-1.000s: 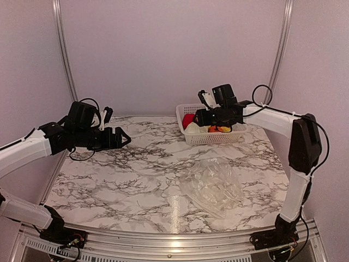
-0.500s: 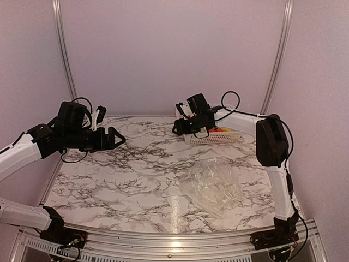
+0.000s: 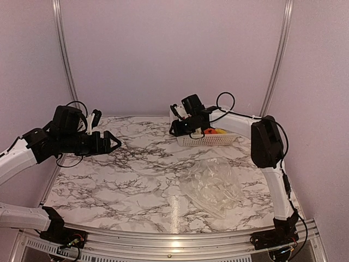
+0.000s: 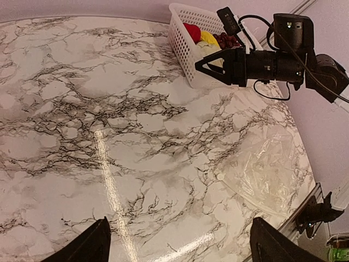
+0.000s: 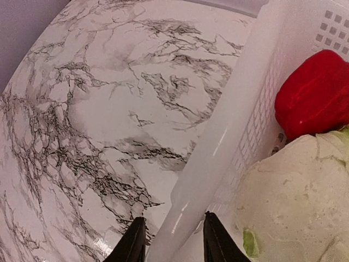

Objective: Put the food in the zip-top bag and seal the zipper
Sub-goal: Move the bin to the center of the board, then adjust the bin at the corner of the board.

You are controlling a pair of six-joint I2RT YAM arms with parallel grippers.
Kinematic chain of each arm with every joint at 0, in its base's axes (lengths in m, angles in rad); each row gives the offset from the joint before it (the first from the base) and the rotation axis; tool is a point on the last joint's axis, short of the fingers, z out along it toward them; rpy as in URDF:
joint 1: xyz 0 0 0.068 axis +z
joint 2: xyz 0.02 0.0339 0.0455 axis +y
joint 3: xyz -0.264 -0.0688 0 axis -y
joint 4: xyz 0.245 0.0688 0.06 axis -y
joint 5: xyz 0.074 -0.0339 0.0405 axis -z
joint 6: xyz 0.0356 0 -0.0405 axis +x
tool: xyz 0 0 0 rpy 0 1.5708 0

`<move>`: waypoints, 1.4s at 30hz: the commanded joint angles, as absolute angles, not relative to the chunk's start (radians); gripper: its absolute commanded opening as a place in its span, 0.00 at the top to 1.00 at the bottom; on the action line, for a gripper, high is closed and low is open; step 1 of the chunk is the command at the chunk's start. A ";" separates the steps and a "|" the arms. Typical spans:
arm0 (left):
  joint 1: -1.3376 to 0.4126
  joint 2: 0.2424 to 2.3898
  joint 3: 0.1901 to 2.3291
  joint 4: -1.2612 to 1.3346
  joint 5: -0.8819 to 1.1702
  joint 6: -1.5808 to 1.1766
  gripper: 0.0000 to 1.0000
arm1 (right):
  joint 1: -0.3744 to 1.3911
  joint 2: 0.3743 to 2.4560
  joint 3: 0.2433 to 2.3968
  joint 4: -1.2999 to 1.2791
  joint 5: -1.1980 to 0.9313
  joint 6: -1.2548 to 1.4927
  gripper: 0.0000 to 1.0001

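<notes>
**Right tool takes the basket by its rim; the bag lies untouched**

The right tool (image 5: 173, 240) straddles the left wall of the white basket (image 5: 218, 142), one finger outside and one inside. The rim fills the gap, so the tool looks clamped on the wall, though the contact sits at the very bottom edge of the wrist view. The food (image 3: 214, 130) is all in the basket, upper centre-right in the top view, with the red pepper (image 5: 313, 93) and pale vegetable (image 5: 294, 196) nearest the held wall. The zip-top bag (image 3: 212, 183) lies crumpled on the tabletop (image 3: 125, 180) at lower centre-right, well apart from the basket. I cannot pick out its zipper. The left tool (image 3: 112, 143) hangs wide open and empty at the left of the frame.

The step in hand seems to be dragging the basket left across the table. Keep the pinch deep on the wall and drag low and slowly, so the light basket slides rather than tips. Stop it to the left of the bag's mouth. The left tool would do best to go and hold that mouth open.

A second ago the right tool was over the basket's middle. It has since swung to the left end and dropped to the rim. The basket appears to have slid slightly left. The left arm has moved further left, its jaws as wide as before. The bag has not moved.
</notes>
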State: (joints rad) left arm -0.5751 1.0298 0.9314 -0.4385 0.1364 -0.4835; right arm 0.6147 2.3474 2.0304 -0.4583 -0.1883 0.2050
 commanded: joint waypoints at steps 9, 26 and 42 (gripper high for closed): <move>-0.577 1.026 1.014 -0.536 -0.096 -0.438 0.07 | 0.964 2.284 1.975 -0.562 -0.268 0.123 0.69; -0.539 1.160 1.054 -0.584 -0.313 -0.418 0.02 | 1.113 1.843 1.690 -0.528 -0.322 0.044 0.55; -0.292 1.606 1.218 -0.606 -0.068 -0.244 0.21 | 0.986 1.481 1.291 -0.466 -0.168 0.196 0.58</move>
State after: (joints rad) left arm -0.3035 1.5291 1.1667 -0.5781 -0.1520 -0.3424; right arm 0.9951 1.5391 1.3132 -0.4622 -0.2260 0.1574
